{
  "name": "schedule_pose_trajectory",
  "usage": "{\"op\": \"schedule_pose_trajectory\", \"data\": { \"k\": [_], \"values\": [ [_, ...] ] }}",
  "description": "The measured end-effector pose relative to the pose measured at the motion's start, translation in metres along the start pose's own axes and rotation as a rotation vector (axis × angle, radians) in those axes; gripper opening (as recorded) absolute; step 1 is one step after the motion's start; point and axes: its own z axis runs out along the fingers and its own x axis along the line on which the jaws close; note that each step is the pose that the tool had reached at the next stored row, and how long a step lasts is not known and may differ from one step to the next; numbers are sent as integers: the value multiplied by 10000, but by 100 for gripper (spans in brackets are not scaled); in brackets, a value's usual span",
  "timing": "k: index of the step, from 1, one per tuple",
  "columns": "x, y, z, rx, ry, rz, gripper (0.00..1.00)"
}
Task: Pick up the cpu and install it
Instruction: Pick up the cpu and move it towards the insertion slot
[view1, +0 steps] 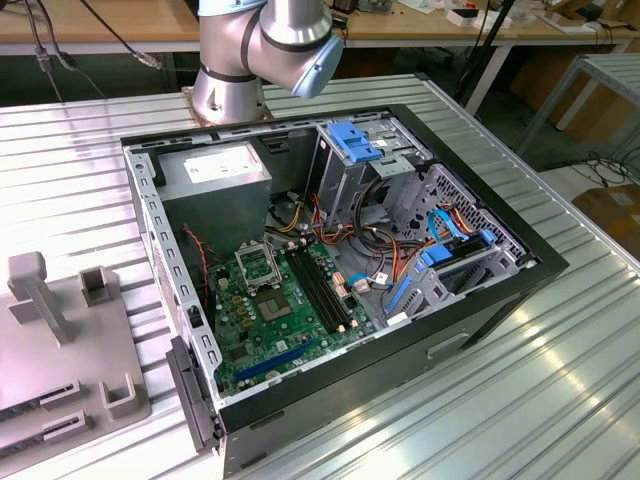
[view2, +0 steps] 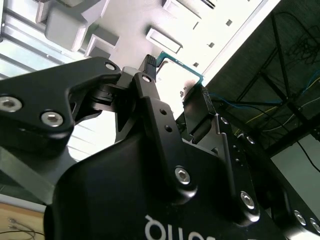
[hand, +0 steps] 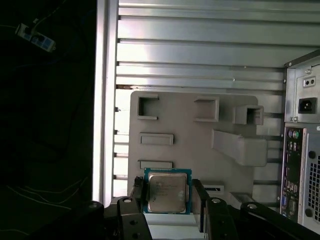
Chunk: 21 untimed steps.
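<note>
The tool (hand: 169, 196) grips the cpu (hand: 167, 189) by two edges over the grey holder plate (hand: 190, 135); the pick-up seems done, placing it into the motherboard socket (view1: 258, 266) is not yet done

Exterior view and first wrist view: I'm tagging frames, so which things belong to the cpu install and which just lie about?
Job in hand: silvery-grey square cpu chip, clamped in the black hand; green motherboard in the open black computer case.
Lying about: long black memory slots; blue-topped drive cage; grey metal power supply box.
</note>
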Motion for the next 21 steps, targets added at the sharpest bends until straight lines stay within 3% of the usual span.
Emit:
{"op": "schedule_pose_trajectory", "data": {
  "k": [13,21],
  "values": [
    [-89,-3,-2,0,0,-1,47],
    [-178,-6,-6,0,0,0,47]
  ]
}}
